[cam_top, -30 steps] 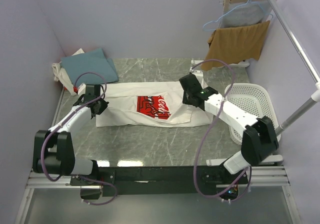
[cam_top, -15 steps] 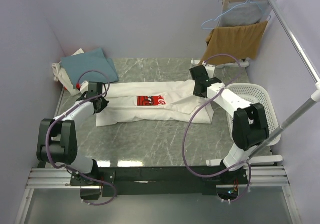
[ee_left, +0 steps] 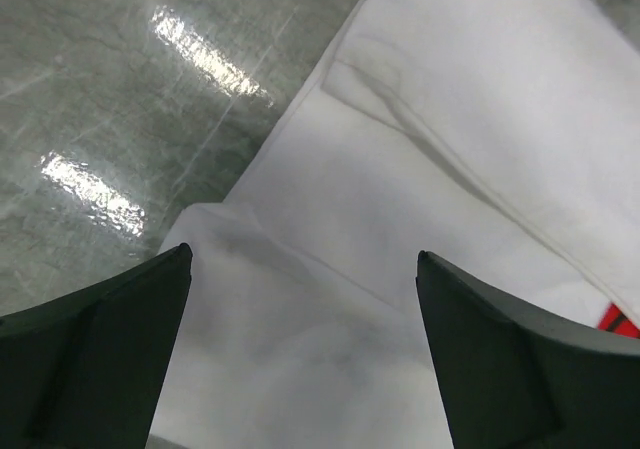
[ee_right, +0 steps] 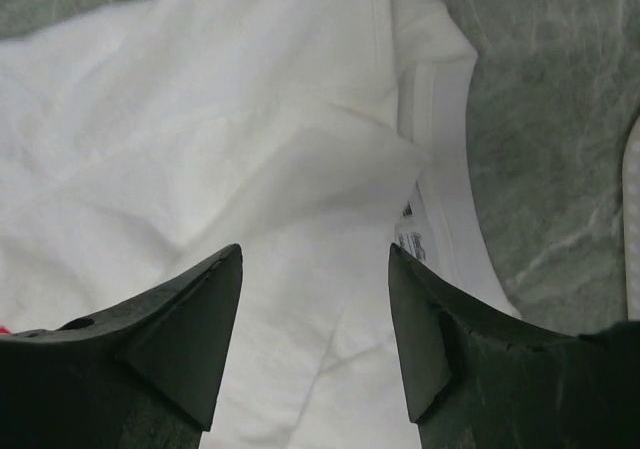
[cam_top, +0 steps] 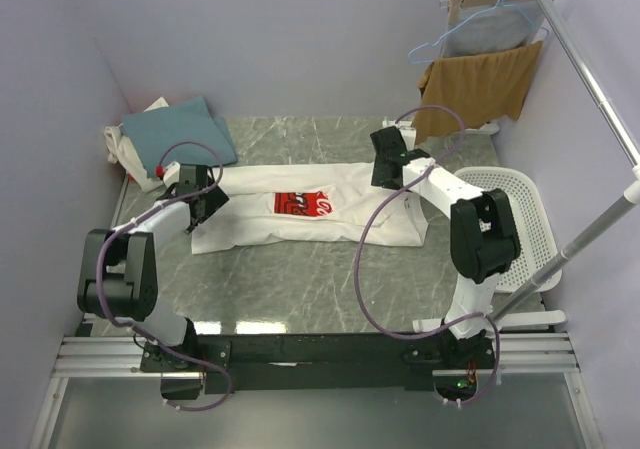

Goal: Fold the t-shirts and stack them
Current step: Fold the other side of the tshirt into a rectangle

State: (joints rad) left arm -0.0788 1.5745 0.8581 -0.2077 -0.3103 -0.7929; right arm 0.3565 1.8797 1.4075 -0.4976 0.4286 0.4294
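Left gripper (ee_left: 303,257), right gripper (ee_right: 313,252) let go, jaws spread wide; white shirt (cam_top: 270,229) now folded lengthwise.

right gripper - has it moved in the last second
Yes. The right gripper has shifted toward the far wall, from level with the far rim of the white basket to just beyond it, and has opened off the white t-shirt.

I see my left arm (cam_top: 150,231) and right arm (cam_top: 432,181) as white links with black joints, each trailing a looping purple cable (cam_top: 359,269). The left claw (ee_left: 302,257) and right claw (ee_right: 315,252) carry dark wedge-shaped fingers (ee_left: 100,359).
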